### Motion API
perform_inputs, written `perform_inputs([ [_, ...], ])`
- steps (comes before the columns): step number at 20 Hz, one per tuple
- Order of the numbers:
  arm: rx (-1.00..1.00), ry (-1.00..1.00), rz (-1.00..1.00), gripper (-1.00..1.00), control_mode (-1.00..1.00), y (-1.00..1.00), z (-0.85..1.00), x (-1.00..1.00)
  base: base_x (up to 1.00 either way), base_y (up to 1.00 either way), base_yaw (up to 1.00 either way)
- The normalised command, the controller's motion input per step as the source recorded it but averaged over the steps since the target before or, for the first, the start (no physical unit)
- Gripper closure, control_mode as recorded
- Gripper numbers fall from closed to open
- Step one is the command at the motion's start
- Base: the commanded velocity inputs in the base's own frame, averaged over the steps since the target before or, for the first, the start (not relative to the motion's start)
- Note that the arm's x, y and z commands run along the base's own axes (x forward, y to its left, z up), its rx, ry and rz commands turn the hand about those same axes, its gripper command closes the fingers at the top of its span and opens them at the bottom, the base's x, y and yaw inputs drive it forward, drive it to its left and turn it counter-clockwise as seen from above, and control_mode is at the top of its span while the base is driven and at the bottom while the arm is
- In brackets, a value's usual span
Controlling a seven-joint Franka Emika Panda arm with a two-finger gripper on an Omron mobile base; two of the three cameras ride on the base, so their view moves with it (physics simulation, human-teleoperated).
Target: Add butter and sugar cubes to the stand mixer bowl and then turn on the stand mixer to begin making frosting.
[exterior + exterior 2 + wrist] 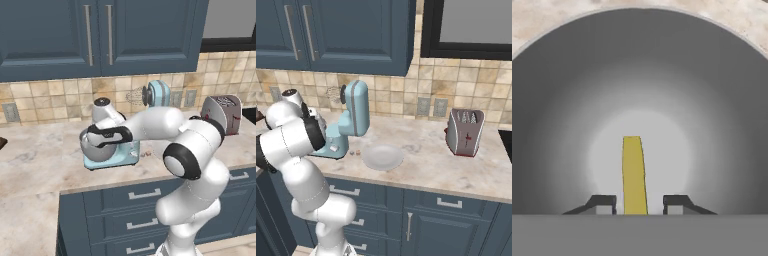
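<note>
Brushed-metal stand mixer bowl (562, 100), hand view: butter (634, 175) stands at six o'clock between the finger tips (603, 204), gaps visible on both sides, so the jaws read as parted, stick released or nearly so. Gripper (639, 205) sits inside the bowl mouth. Light-blue stand mixer (353, 112), head tilted up. Sugar cubes (354, 152) on the counter (421, 160) at the base's three o'clock, beside a white plate (382, 157). Risks, judged: fingers may clip the rim on withdrawal; specks may slip a pinch.
</note>
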Motion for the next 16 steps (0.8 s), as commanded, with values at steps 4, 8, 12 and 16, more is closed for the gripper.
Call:
perform_inputs([
  [4, 0.0, 0.0, -0.03, -1.0, -1.0, 0.0, 0.01, -0.09, 0.0, 0.0, 0.0],
  [8, 0.0, -0.08, -0.01, -1.0, -1.0, 0.0, 0.37, -0.3, 0.0, 0.0, 0.0],
  [12, 0.05, -0.13, 0.0, -1.0, -1.0, 0.0, 0.87, -0.44, 0.0, 0.0, 0.0],
  [16, 0.08, -0.09, 0.0, -1.0, -1.0, 0.0, 1.0, -0.39, 0.0, 0.0, 0.0],
])
